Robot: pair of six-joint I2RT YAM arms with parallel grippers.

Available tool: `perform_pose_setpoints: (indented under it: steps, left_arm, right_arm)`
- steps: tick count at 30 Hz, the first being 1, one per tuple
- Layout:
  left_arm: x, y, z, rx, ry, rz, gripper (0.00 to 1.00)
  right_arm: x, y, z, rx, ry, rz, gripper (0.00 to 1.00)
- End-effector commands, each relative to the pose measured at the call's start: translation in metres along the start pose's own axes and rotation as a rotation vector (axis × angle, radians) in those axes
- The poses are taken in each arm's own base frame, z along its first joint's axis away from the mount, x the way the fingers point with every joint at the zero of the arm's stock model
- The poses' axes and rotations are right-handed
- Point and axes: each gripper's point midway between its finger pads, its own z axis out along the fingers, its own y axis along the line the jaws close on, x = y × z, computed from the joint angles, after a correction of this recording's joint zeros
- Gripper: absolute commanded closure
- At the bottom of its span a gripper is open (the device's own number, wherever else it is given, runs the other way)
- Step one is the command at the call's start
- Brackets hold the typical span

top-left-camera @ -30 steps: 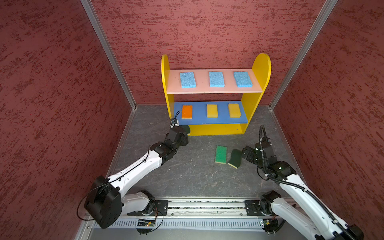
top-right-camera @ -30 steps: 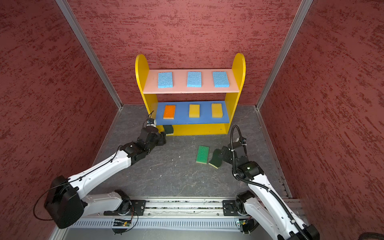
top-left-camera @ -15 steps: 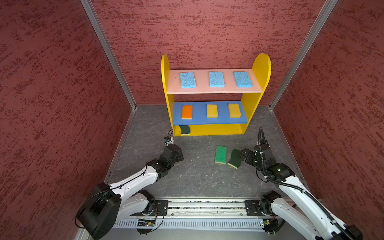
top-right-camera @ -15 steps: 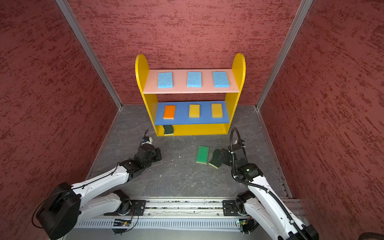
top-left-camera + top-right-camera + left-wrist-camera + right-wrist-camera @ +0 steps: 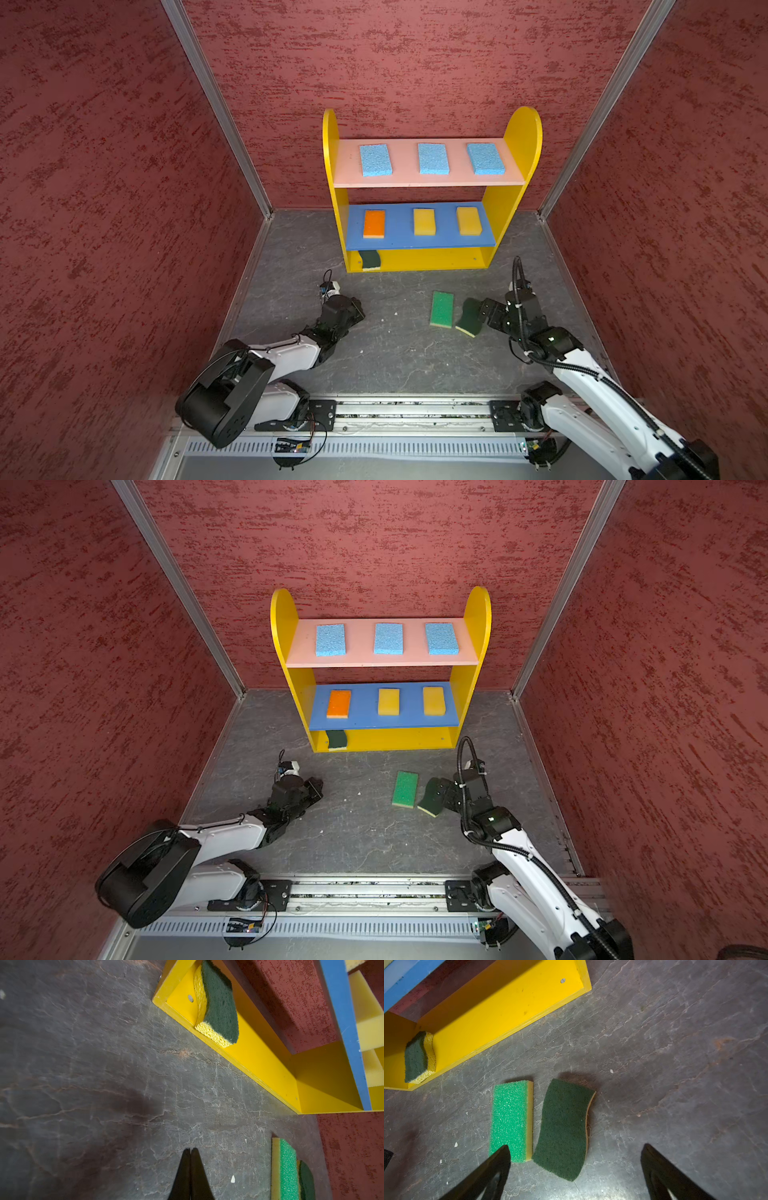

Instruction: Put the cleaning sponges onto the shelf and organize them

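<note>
The shelf (image 5: 517, 137) stands at the back wall. Three light blue sponges (image 5: 433, 158) lie on its pink board. An orange-topped sponge (image 5: 374, 223) and two yellow ones (image 5: 424, 221) lie on the blue board. A dark green wavy sponge (image 5: 220, 1003) rests at the left end of the yellow bottom board. On the floor lie a bright green-topped sponge (image 5: 510, 1120) and, beside it, another dark green wavy sponge (image 5: 562, 1126). My right gripper (image 5: 576, 1147) is open just short of this pair. My left gripper (image 5: 190, 1149) is shut and empty, over bare floor in front of the shelf.
Red textured walls (image 5: 104, 208) close in the grey stone floor (image 5: 395, 353) on three sides. The arms' base rail (image 5: 415, 411) runs along the front edge. Small white crumbs (image 5: 233, 1178) dot the floor.
My left gripper has let go of a dark green sponge on the shelf's bottom board, drawn back toward the front and shut. The right gripper has edged closer to the floor sponges.
</note>
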Motion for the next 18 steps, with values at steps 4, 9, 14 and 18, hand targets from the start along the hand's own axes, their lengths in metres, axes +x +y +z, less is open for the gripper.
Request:
perform_pose_setpoints:
  steps: [4,9,14,18]
  left_arm:
    - [-0.006,-0.015,0.014,0.1,-0.039,-0.095,1.0]
    - [-0.008,-0.012,0.023,0.101,-0.051,-0.135,1.0]
    - [-0.01,-0.011,0.031,0.101,-0.059,-0.167,1.0]
    - [-0.009,-0.011,0.04,0.119,-0.061,-0.209,1.0]
  right_arm:
    - [-0.001,0.007,0.003,-0.036,-0.017,-0.025,0.01]
    - [-0.001,0.006,0.006,-0.033,-0.021,-0.03,0.01]
    - [0.0,0.009,0.01,-0.052,-0.02,-0.025,0.01]
    - [0.002,0.012,0.013,-0.065,-0.013,-0.024,0.01]
